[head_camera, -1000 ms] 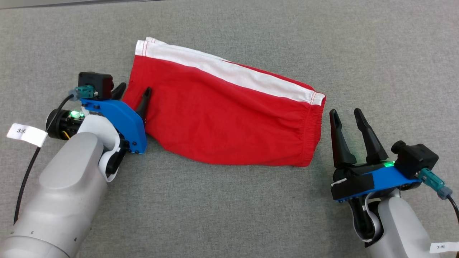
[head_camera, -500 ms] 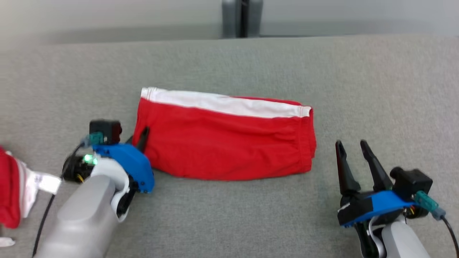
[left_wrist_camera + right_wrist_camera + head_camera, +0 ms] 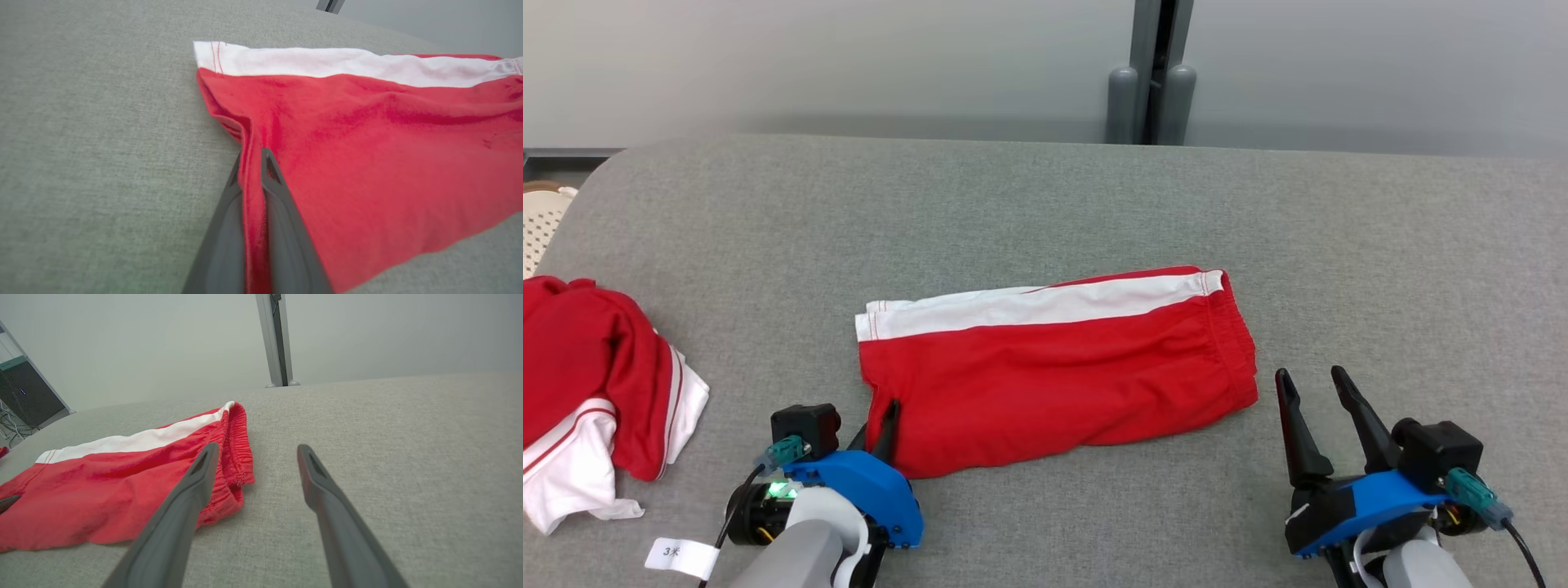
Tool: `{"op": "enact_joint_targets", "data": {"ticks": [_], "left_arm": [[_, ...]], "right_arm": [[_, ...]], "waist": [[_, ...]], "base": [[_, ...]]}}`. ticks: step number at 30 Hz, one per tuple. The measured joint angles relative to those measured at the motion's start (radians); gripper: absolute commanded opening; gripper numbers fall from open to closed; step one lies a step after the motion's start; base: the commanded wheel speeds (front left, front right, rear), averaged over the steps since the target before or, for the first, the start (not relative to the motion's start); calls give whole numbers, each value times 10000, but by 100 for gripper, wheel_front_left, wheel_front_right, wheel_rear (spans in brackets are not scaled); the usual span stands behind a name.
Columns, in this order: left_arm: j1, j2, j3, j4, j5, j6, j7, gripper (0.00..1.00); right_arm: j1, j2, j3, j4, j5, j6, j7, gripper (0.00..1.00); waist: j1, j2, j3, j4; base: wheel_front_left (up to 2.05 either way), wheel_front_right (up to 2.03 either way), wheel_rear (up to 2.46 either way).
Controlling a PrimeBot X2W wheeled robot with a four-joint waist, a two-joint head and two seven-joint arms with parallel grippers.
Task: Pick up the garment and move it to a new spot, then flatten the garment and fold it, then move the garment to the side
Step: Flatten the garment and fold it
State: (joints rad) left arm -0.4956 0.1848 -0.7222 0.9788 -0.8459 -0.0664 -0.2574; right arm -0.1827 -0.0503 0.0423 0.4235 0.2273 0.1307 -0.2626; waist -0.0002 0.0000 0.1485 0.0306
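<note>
A grey wall (image 3: 849, 65) with a post (image 3: 1152, 73) stands behind a grey padded table (image 3: 1045, 196). The shorts (image 3: 1078, 367), red with a white stripe along the far edge, lie folded flat on the table between the two grippers. A pile (image 3: 596, 392) of red and white clothes sits well off to the left gripper's left, apart from the shorts. The left gripper (image 3: 876, 426) is clamped on the shorts' near left corner, a ridge of red cloth pinched between its fingers (image 3: 282, 204). The right gripper (image 3: 1311, 380) has its fingers spread apart, holding nothing. The waistband (image 3: 237, 457) end lies just to its left, not touching.
</note>
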Motion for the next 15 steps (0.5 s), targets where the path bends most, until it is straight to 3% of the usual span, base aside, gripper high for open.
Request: {"op": "enact_joint_targets", "data": {"ticks": [1, 3, 8, 15], "left_arm": [[58, -17, 63, -121, 42, 94, -13, 6], [97, -6, 366, -587, 282, 355, -31, 100], [562, 96, 1432, -2403, 1475, 840, -42, 100], [1300, -73, 2370, -3434, 2629, 742, -44, 100]], "right_arm": [[-43, 0, 25, 40, -38, 0, 0, 100], [-278, 0, 104, 161, -134, 0, 0, 100], [-1329, -2, 236, 884, -537, 0, 0, 100], [-2512, 10, -125, 3302, -1183, 0, 17, 100]], "waist": [[0, 0, 14, 61], [1, 0, 65, 185], [3, 0, 303, 478], [3, 0, 599, 899]], "base": [[0, 0, 0], [0, 0, 0], [0, 0, 0], [0, 0, 0]]}}
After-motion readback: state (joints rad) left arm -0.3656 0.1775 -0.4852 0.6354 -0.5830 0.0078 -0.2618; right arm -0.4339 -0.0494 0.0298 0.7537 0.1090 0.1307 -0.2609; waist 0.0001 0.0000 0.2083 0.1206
